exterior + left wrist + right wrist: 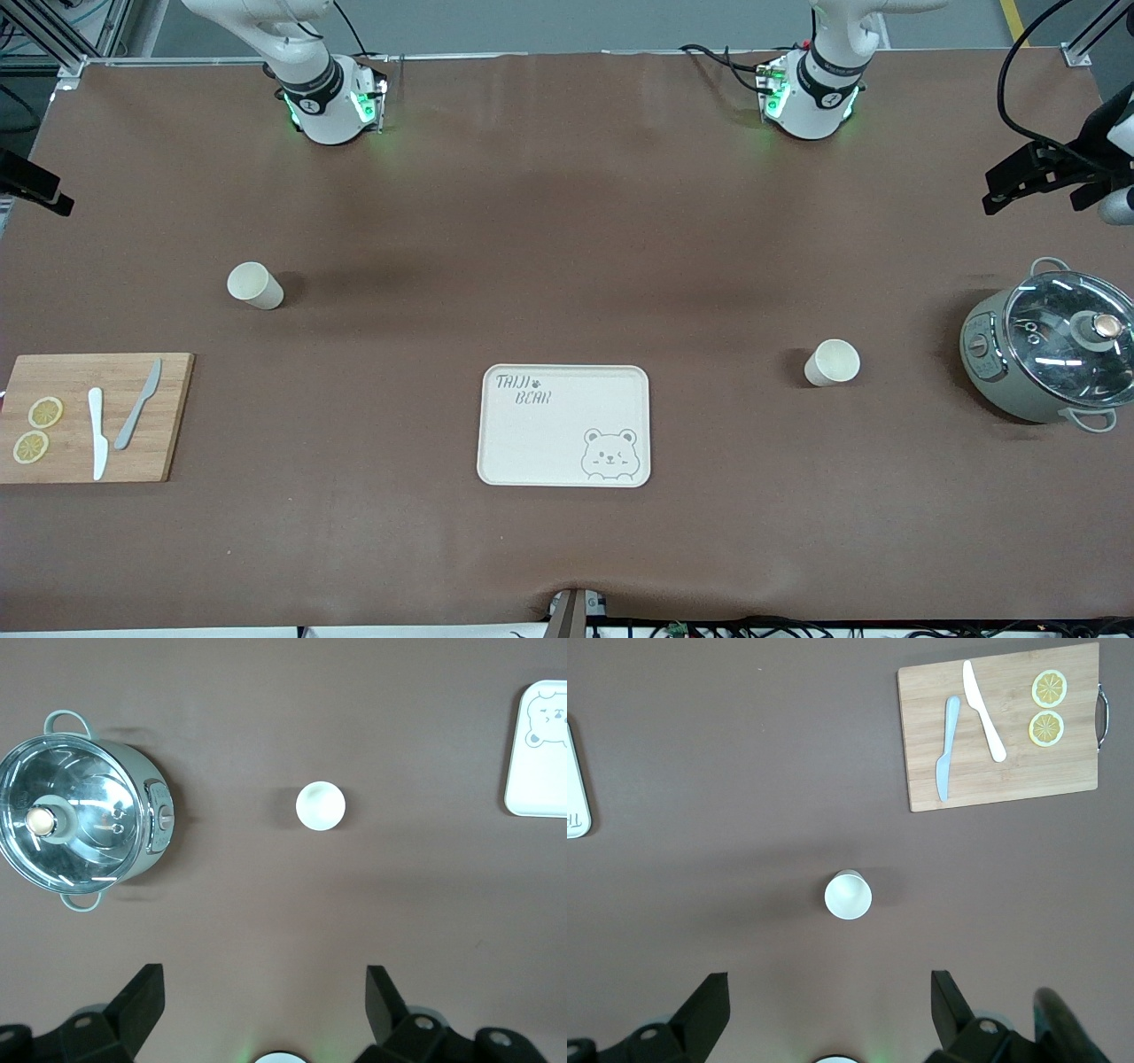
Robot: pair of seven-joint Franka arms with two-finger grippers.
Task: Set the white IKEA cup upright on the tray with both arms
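Front view: two white cups on the counter, none on the tray (564, 425). Tray sits mid-counter, close to the front camera, long axis running between the two arms' ends, with lettering and a bear drawing on it, otherwise bare.

Cup one (255, 285) is toward the right arm's end, farther from the front camera than the tray. Cup two (832, 362) is toward the left arm's end, slightly farther from the camera than the tray. Both look upright with mouths up; the wrist views show round open rims from straight above, so the long axis is vertical.

Left gripper (264, 1010) hangs high over the counter above cup two (320, 805), jaws spread wide, holding nothing. Right gripper (829, 1014) hangs high over cup one (848, 895), jaws also wide apart and empty.

Step looks like the very start: approach, no grasp made yet. Next move probably calls for each arm to drop down over its cup, centre the jaws on the rim or wall, and close without tipping it.

Other stuff: cutting board (93, 417) with two knives and lemon slices at the right arm's end, lidded pot (1050, 356) at the left arm's end, near cup two.
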